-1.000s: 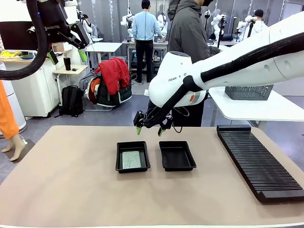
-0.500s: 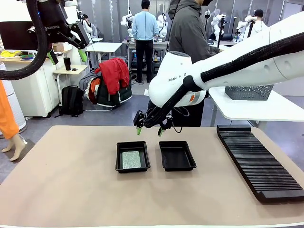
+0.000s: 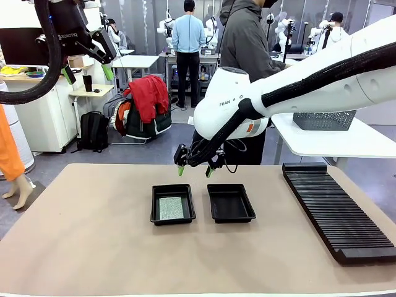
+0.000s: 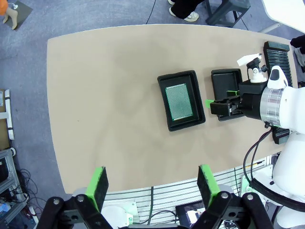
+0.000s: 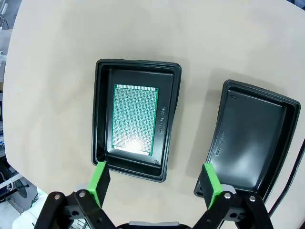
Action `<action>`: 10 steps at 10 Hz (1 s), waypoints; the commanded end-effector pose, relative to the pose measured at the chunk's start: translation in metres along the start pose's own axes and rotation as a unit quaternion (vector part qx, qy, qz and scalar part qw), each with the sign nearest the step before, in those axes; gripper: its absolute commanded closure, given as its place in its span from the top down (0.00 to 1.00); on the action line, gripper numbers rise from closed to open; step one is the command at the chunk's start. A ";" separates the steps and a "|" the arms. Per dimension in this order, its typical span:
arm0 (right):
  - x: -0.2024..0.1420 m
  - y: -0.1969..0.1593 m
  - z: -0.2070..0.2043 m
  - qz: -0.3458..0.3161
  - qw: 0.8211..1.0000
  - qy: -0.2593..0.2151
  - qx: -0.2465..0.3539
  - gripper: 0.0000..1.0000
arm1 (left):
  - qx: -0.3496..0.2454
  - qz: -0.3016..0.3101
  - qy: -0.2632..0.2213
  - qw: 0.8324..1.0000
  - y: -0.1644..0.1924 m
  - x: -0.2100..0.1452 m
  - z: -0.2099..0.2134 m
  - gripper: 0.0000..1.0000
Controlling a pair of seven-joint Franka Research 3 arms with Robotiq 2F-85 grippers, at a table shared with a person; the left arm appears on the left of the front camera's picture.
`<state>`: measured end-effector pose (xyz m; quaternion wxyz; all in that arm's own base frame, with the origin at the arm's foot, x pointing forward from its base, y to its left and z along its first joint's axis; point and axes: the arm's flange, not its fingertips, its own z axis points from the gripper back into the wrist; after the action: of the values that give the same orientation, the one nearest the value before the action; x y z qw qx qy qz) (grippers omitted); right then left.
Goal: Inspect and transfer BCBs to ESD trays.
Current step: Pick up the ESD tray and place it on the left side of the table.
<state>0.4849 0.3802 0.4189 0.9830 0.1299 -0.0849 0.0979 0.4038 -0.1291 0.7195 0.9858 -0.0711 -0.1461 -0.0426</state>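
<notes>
Right wrist view, right gripper (image 5: 154,174) spread wide (holding nothing), green BCB (image 5: 135,119) in ESD tray (image 5: 101,114) just beyond one fingertip (image 5: 100,175).

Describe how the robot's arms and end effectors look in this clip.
The right arm is glossy white with rounded joints, grey FRANKA lettering and an orange patch; a black corrugated hose runs along it. The left end effector and right end effector are black and two-fingered, with bright green pads. The left one carries ROBOTIQ print and a thick black hose.
</notes>
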 end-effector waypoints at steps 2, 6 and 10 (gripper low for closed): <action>0.001 -0.005 0.009 0.003 1.000 0.003 0.017 1.00 | 0.000 0.000 0.000 1.000 0.000 0.000 0.000 1.00; 0.006 -0.029 0.028 -0.008 0.996 0.029 0.079 1.00 | -0.004 0.023 0.009 1.000 -0.002 0.002 -0.037 1.00; 0.014 -0.056 0.058 -0.030 0.990 0.040 0.134 1.00 | -0.016 0.048 0.021 0.998 -0.017 -0.009 -0.088 1.00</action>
<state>0.5047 0.3270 0.4592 0.9670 0.2387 -0.0377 0.0806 0.4244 -0.1507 0.6460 0.9904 -0.0749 -0.1160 -0.0114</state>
